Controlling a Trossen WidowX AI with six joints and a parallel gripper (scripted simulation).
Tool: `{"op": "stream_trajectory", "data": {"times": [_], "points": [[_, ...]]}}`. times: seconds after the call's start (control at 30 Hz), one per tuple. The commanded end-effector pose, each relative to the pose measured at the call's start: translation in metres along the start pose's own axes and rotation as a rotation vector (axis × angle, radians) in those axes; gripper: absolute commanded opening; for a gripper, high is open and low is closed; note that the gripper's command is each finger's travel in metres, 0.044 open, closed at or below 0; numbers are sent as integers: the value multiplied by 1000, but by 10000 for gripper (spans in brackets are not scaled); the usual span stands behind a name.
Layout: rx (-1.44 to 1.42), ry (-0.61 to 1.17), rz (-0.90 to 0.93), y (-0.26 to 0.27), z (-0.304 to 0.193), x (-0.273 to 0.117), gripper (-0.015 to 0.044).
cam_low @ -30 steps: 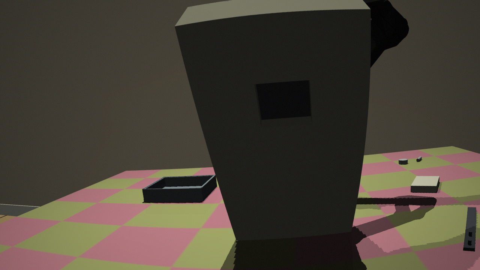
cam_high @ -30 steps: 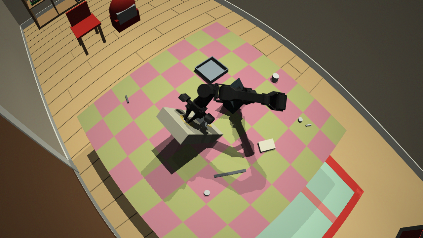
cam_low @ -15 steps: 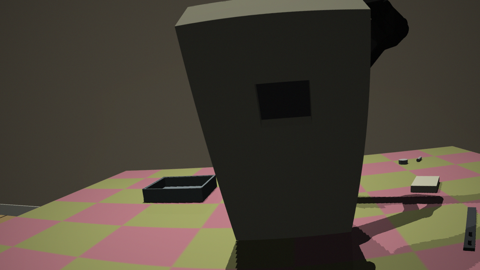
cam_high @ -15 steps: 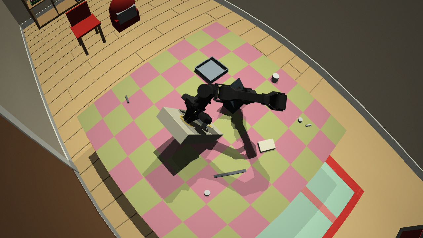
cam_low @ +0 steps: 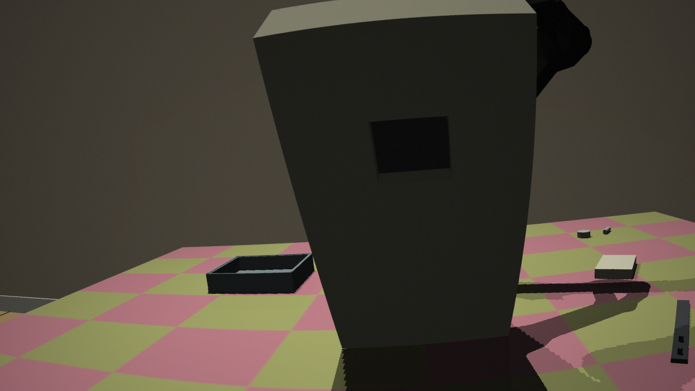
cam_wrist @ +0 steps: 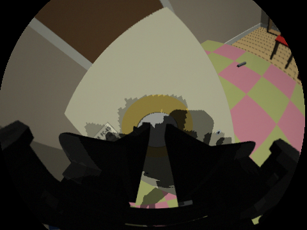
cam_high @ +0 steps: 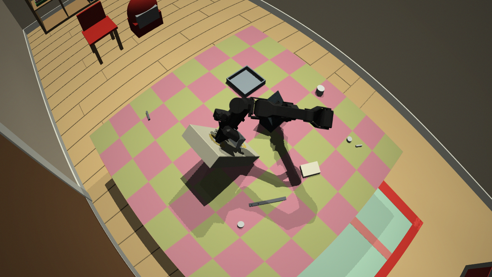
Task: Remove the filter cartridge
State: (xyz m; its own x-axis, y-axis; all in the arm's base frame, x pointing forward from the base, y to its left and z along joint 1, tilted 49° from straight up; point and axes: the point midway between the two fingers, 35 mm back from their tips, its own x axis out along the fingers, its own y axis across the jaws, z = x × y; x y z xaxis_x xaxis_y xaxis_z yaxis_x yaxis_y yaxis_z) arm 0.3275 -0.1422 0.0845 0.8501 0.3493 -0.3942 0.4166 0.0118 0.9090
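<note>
Overhead, a black six-joint robot arm point(cam_high: 288, 112) reaches from its base on a pink and green checkered floor mat point(cam_high: 165, 192) to a tall beige box-shaped service panel point(cam_high: 203, 142). Its black parallel-jaw gripper point(cam_high: 226, 135) presses against the panel's face.

From the wrist camera, the 2 dark fingers stand close together and are clenched on the round grey filter cartridge point(cam_wrist: 155, 120), which sits inside a yellow ring point(cam_wrist: 137, 111) on the pale panel face. The cartridge is seated in the panel, its round face turned toward the gripper and its axis running straight into the panel. Its 2 slots are hidden behind the fingers.

A dark square tray with a grey floor point(cam_high: 246, 81) lies on the mat, well apart from the panel, on the far side of the arm.

From the exterior camera, only the panel's shaded back point(cam_low: 412, 252) shows, with a dark square recess point(cam_low: 410, 144), and part of the arm behind its upper right edge.
</note>
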Motion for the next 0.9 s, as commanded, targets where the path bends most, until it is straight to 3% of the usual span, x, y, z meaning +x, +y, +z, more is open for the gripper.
{"op": "stream_trajectory", "data": {"times": [0.0,0.23,0.87], "points": [[140,11,-8,0,-2,7,0],[155,11,-10,0,-2,4,0],[89,11,-12,0,-1,-72,0]]}}
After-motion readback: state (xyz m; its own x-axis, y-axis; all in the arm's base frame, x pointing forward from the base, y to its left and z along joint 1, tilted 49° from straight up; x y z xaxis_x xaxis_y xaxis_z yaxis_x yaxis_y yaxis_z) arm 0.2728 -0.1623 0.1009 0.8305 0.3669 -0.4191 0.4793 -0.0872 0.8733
